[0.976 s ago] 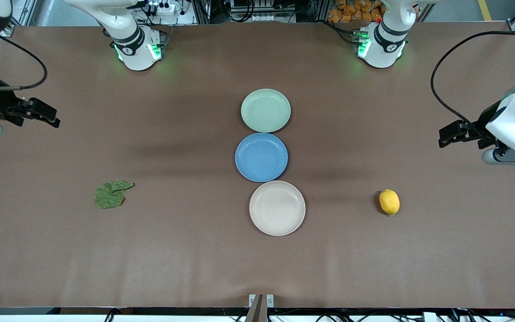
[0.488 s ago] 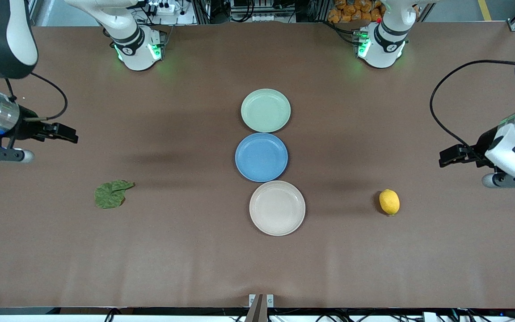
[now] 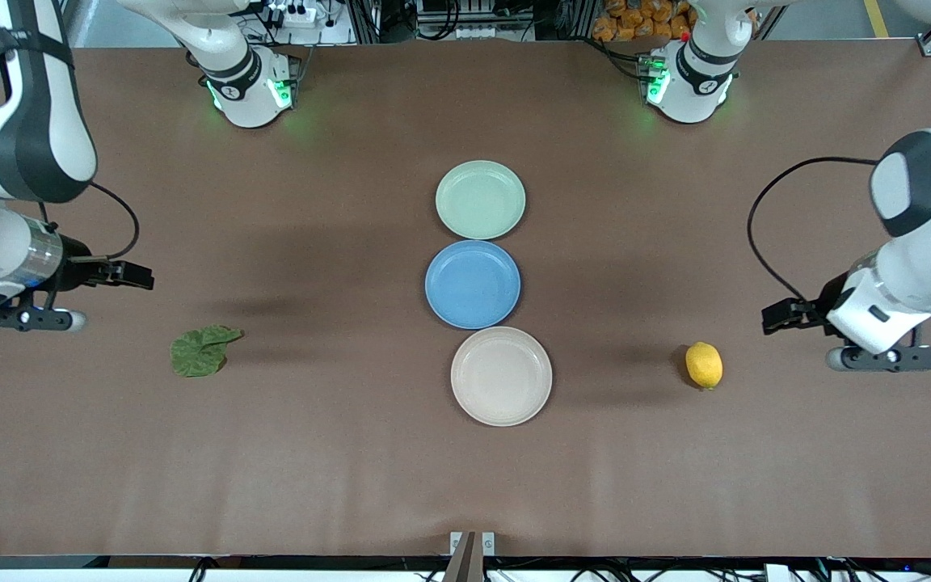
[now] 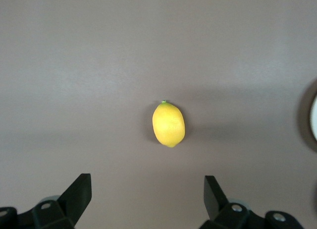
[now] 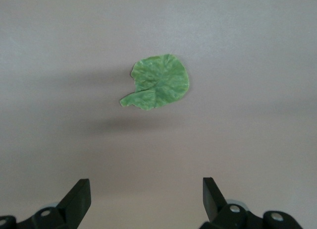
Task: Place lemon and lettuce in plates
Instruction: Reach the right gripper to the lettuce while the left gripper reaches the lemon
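The yellow lemon (image 3: 704, 365) lies on the brown table toward the left arm's end; it also shows in the left wrist view (image 4: 168, 124). My left gripper (image 3: 781, 316) is open and empty in the air, over the table beside the lemon (image 4: 147, 189). The dark green lettuce (image 3: 201, 349) lies flat toward the right arm's end, and shows in the right wrist view (image 5: 158, 83). My right gripper (image 3: 132, 276) is open and empty over the table beside the lettuce (image 5: 146, 192). The mint green plate (image 3: 480, 200) and the beige plate (image 3: 501, 376) are empty at mid-table.
A blue plate (image 3: 472, 284) lies between the mint and beige plates, touching both. The three plates form a row down the table's middle. Both arm bases (image 3: 247, 81) (image 3: 688, 77) stand at the table's edge farthest from the front camera.
Both arms have swung in from the table's ends. The left gripper has come down toward the lemon, the right gripper toward the lettuce. Nothing on the table has moved.
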`<state>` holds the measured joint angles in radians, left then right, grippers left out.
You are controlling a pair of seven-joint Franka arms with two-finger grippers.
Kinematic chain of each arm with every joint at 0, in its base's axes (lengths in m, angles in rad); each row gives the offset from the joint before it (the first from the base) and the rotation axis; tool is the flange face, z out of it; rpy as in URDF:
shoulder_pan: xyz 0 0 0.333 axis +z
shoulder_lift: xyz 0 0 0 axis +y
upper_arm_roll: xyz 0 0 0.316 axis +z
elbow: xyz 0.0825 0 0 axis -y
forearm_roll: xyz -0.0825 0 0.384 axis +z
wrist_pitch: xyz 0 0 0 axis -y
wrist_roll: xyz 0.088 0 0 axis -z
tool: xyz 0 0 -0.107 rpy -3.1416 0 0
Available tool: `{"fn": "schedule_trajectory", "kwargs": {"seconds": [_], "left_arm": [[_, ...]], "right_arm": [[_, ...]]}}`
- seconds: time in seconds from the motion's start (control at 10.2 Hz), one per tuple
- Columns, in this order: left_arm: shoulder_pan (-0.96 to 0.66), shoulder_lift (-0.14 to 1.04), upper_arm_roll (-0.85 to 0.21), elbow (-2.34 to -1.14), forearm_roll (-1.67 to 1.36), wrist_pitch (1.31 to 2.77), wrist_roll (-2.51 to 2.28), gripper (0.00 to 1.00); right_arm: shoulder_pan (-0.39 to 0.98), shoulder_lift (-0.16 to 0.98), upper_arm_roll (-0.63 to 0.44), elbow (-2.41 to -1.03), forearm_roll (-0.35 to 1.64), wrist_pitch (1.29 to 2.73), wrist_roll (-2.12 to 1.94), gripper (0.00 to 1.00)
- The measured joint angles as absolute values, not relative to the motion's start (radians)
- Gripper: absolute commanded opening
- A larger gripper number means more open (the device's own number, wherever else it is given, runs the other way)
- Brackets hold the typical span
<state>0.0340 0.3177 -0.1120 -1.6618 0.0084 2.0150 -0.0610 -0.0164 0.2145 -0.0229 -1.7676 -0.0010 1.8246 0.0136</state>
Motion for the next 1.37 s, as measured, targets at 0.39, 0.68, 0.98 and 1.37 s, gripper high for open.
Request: {"fn": "schedule_trajectory", "kwargs": {"seconds": [0.39, 0.68, 0.98, 1.37], "left_arm": [[0.028, 0.388, -0.112, -1.78, 0.008, 2.183, -0.061, 1.0], [0.026, 0.474, -0.112, -1.794, 0.008, 2.284, -0.061, 1.0], [0.019, 0.537, -0.113, -1.801, 0.008, 2.36, -0.061, 1.0], [0.018, 0.591, -0.113, -1.81, 0.008, 2.437, -0.061, 1.0]], "right_arm": [[-0.031, 0.247, -0.023, -1.904, -0.002, 2.066, -0.055, 1.0], [-0.031, 0.27, -0.021, -1.989, -0.002, 2.211, -0.139, 1.0], [-0.031, 0.341, -0.02, -1.999, -0.002, 2.294, -0.242, 1.0], [-0.023, 0.438, -0.013, -2.001, -0.003, 2.393, -0.369, 1.0]]}}
